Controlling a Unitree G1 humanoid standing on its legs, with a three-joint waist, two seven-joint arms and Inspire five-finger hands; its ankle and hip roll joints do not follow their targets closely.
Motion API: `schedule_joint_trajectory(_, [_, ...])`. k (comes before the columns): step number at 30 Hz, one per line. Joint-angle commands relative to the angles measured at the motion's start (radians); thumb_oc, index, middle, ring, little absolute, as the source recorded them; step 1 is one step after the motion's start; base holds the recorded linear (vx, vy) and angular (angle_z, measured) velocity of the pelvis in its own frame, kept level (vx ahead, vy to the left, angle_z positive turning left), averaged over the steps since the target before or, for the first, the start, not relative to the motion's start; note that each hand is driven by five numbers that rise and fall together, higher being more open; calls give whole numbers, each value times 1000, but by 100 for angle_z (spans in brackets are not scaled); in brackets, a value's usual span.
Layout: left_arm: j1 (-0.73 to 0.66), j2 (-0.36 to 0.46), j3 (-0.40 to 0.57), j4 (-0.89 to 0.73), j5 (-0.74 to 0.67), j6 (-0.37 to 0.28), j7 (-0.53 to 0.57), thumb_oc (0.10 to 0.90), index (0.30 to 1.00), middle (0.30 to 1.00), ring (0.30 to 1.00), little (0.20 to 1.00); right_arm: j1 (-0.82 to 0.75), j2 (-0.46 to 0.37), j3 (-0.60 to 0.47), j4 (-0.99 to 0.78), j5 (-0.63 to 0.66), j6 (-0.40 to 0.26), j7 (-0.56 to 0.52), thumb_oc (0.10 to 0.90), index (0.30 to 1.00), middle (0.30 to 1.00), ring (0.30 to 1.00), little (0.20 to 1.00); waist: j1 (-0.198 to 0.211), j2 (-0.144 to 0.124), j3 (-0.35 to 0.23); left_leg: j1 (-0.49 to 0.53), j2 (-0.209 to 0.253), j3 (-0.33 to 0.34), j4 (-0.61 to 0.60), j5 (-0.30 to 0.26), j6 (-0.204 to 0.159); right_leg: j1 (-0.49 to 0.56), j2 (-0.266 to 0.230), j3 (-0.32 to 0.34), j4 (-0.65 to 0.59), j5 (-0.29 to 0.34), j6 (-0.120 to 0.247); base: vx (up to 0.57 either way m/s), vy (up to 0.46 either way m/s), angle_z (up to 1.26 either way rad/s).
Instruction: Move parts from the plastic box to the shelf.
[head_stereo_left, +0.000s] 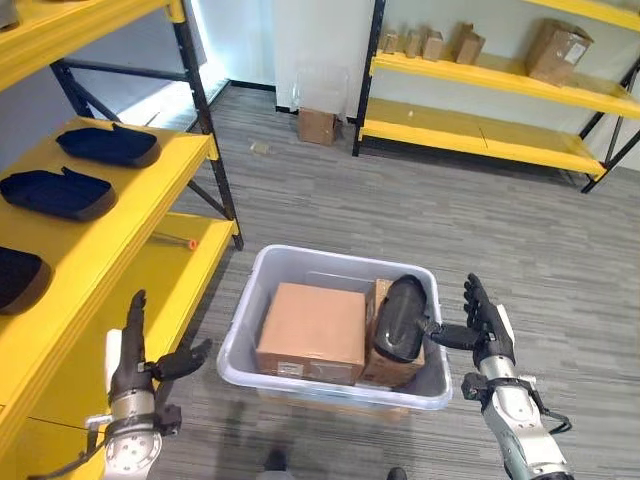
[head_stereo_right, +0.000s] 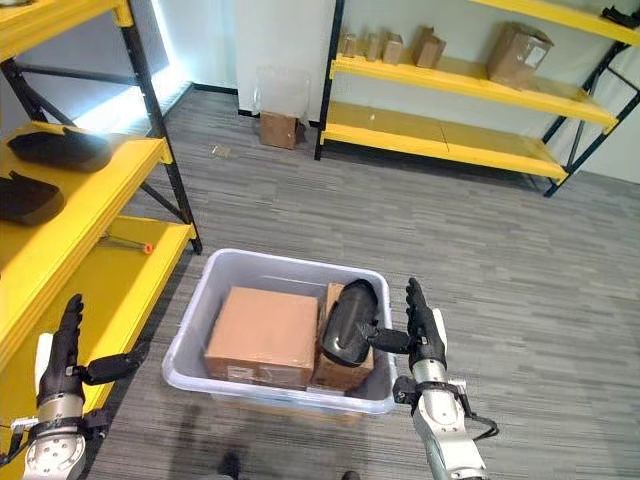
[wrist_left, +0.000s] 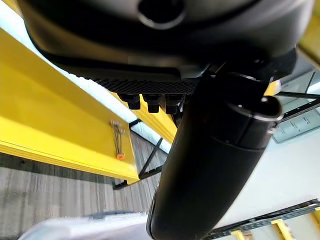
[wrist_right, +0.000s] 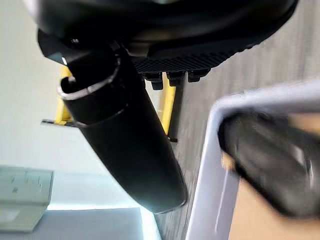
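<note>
Right hand (head_stereo_left: 487, 325) open, fingers straight up, thumb reaching toward black part (head_stereo_left: 401, 316) just beside it; contact not clear. Part lies in box (head_stereo_left: 250, 290) atop a carton (head_stereo_left: 385, 370), next to a larger carton (head_stereo_left: 313, 330). Left hand (head_stereo_left: 132, 355) open, empty, beside shelf (head_stereo_left: 95, 240).

Plastic box (head_stereo_left: 240, 330) pale grey, translucent; black part (head_stereo_left: 400, 315) and brown cartons (head_stereo_left: 312, 330) inside. Shelf (head_stereo_left: 120, 215) yellow w/ black frame. Floor (head_stereo_left: 400, 210) grey, striped.
</note>
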Motion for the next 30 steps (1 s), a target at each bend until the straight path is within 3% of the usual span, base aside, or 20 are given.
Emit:
schedule_joint_trajectory(1, [-130,60,42,-87,33,-141,54,900,1000,1000,1000,1000,-80,-82,-79,-138,-38,-84,-69,900,1000,1000,1000,1000,-49,-35,-54,21,29,90,-8,-62,9,-18,-38,-10,55,-60,-3,-71,-195,-9])
schedule_joint_trajectory(5, [-145,54,30,-75,35,-185,11,900,1000,1000,1000,1000,-52,-109,-128,-105,-48,-111,-80,900,1000,1000,1000,1000,-82,-34,-50,-6,83,113,-8,-16,-18,-10,-23,-1,42,-63,-23,-61,-116,-4])
schedule_joint_trajectory(7, [-140,71,32,-82,114,-178,23,900,1000,1000,1000,1000,-32,-125,-158,-91,-93,-132,-68,900,1000,1000,1000,1000,-97,-29,-50,-13,97,121,-8,-1,-28,-1,-19,6,30,-61,-28,-18,-44,-8])
schedule_joint_trajectory(15, [-175,116,25,-55,105,-160,-13,900,1000,1000,1000,1000,-27,-198,-212,-124,-183,-128,-66,900,1000,1000,1000,1000,-137,-19,-62,5,97,147,-8,-13,-34,7,-21,21,8,-48,-21,43,-17,-7])
schedule_joint_trajectory(16, [-191,131,21,-64,122,-145,-30,900,1000,1000,1000,1000,-30,-227,-244,-136,-251,-116,-87,900,1000,1000,1000,1000,-142,-24,-65,11,95,155,-8,-21,-31,7,-21,23,3,-45,-17,91,-102,-7])
schedule_joint_trajectory(19, [-208,158,2,-68,181,-142,-54,900,1000,1000,1000,1000,-63,-283,-255,-151,-339,-121,-96,900,1000,1000,1000,1000,-143,-31,-69,17,95,170,-8,-27,-31,4,-20,21,0,-44,-14,85,-146,2])
schedule_joint_trajectory(25, [-241,191,-28,-107,137,-121,-129,900,1000,1000,1000,1000,-140,-375,-240,-226,-430,-152,-23,900,1000,1000,1000,1000,-129,-33,-59,10,99,173,-8,-26,-30,-8,-7,22,3,-50,-20,35,-148,-7])
schedule_joint_trajectory(28, [-303,209,-63,-102,126,-136,-195,900,1000,1000,1000,1000,-231,-468,-163,-253,-612,-216,7,900,1000,1000,1000,1000,-114,-39,-41,-12,107,164,-8,-12,-30,-33,2,29,18,-54,-23,-27,-211,-3])
schedule_joint_trajectory(30, [-325,221,-80,-111,111,-136,-219,900,1000,1000,1000,1000,-282,-525,-126,-270,-597,-208,14,900,1000,1000,1000,1000,-109,-38,-29,-24,110,159,-8,-4,-30,-47,6,34,30,-57,-26,-31,-143,-1])
